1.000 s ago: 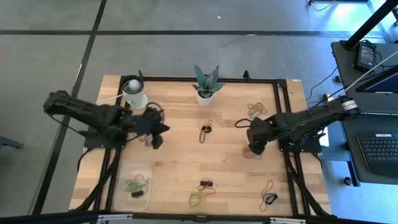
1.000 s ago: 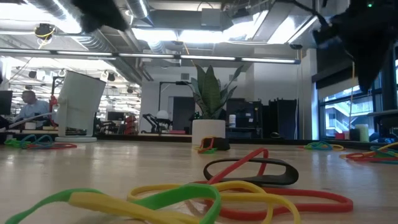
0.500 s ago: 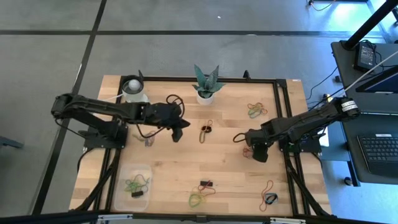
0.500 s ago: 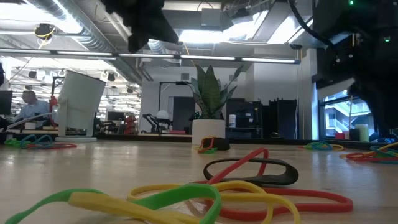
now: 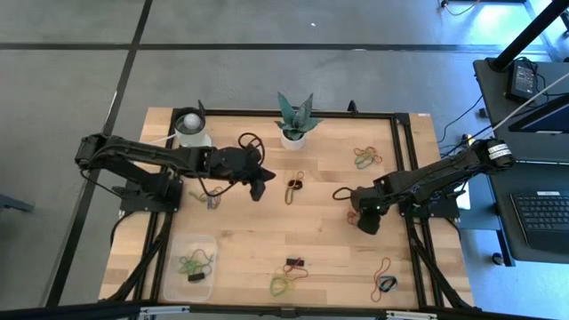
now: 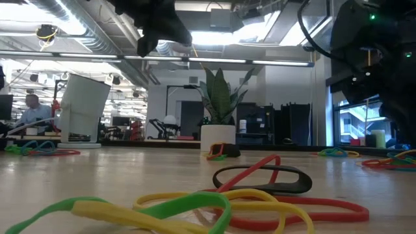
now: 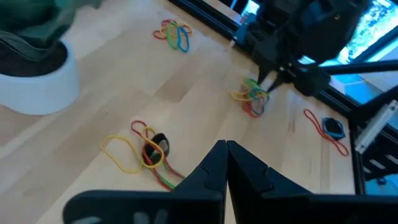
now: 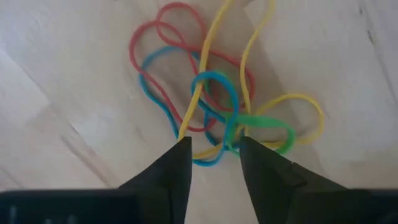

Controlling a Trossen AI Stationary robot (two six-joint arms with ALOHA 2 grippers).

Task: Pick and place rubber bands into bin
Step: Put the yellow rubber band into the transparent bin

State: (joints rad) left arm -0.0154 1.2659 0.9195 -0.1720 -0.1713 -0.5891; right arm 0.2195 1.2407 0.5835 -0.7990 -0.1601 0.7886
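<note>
My right gripper (image 8: pixel 214 155), fingers spread, hovering directly over rubber bands (image 8: pixel 217 106) tangled on table; my left gripper (image 7: pixel 225 163), fingers pressed together, hanging mid-table.

From where I stand, nothing here carries writing I can read: no label, brand, number or sign shows on anything on the table or in the room behind it.
</note>
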